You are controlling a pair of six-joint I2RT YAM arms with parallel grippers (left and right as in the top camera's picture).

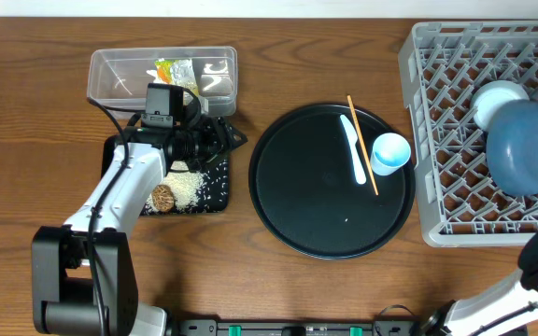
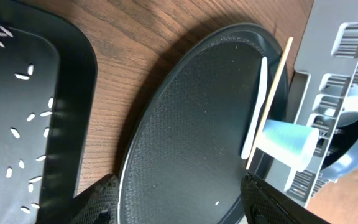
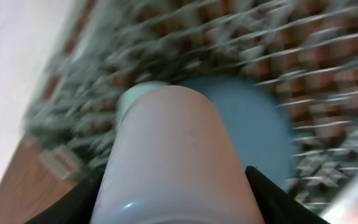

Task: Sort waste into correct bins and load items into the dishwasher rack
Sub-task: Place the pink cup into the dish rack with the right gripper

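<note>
My right gripper (image 3: pixel 179 199) is shut on the pink cup (image 3: pixel 173 149), held above the grey rack (image 1: pixel 437 140); that view is blurred. In the rack lie the blue plate (image 1: pixel 526 145) and the white bowl (image 1: pixel 499 98). My left gripper (image 2: pixel 182 199) is open and empty, between the shallow black tray (image 2: pixel 73 74) and the round tray. The black tray holds rice (image 1: pixel 187 189) and a brown lump (image 1: pixel 162 197). The clear tub (image 1: pixel 110 70) holds the printed wrapper (image 1: pixel 176 72) and a white tissue (image 1: pixel 215 79).
The large round black tray (image 1: pixel 306 196) sits mid-table with the light blue cup (image 1: pixel 389 153) standing upright, the white utensil (image 1: pixel 354 149) and the chopstick (image 1: pixel 362 145). A single rice grain lies on it. My left arm (image 1: pixel 120 187) crosses the black tray.
</note>
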